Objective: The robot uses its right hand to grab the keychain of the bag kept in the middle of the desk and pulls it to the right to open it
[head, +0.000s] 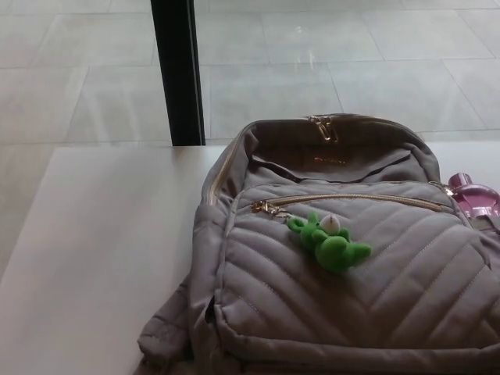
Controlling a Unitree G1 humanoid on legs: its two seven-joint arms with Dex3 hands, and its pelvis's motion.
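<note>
A grey quilted backpack (344, 273) lies flat on the white desk (101, 258), filling the right half of the head view. A green plush frog keychain (332, 241) rests on its front pocket, hanging from the gold zipper pull (266, 207) at the left end of the pocket's zipper (359, 198), which runs shut across to the right. A second gold zipper (322, 125) shows at the bag's top. Neither of my hands appears in the frame.
A pink bottle (474, 194) sits tucked against the bag's right side. A black post (178, 72) stands behind the desk's far edge, with tiled floor (351, 62) beyond. The desk's left edge slants down toward the near left.
</note>
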